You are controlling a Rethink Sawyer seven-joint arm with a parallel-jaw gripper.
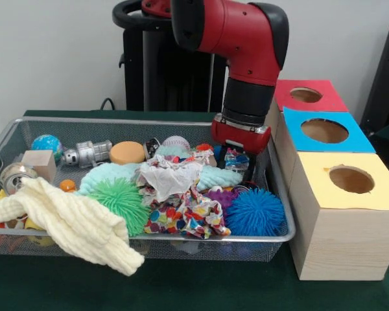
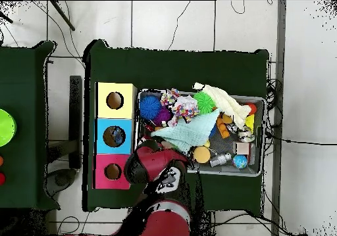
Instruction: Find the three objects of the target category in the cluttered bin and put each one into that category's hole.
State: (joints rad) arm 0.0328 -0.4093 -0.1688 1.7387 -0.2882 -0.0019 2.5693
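Note:
My gripper [image 1: 244,157] reaches down into the far right corner of the wire mesh bin [image 1: 280,194], just above a crinkly, shiny wrapper-like item [image 1: 235,159]. Clutter hides its lower end. In the overhead view the red arm [image 2: 158,169] covers the gripper at the bin's corner nearest the boxes. Beside the bin stand three wooden boxes with round holes: red top [image 1: 310,95], blue top [image 1: 325,131], yellow top [image 1: 350,179]. The bin holds a blue spiky ball [image 1: 255,212], a green spiky ball [image 1: 122,201], a purple spiky ball [image 1: 224,197], a baseball [image 1: 176,142] and a globe ball [image 1: 47,144].
Also in the bin: a cream knitted cloth [image 1: 71,223] draped over the front rim, a polka-dot cloth [image 1: 185,215], crumpled white paper [image 1: 167,175], mint fuzzy fabric [image 1: 110,173], an orange disc [image 1: 128,152], a silver toy robot [image 1: 91,153] and a wooden block [image 1: 39,163].

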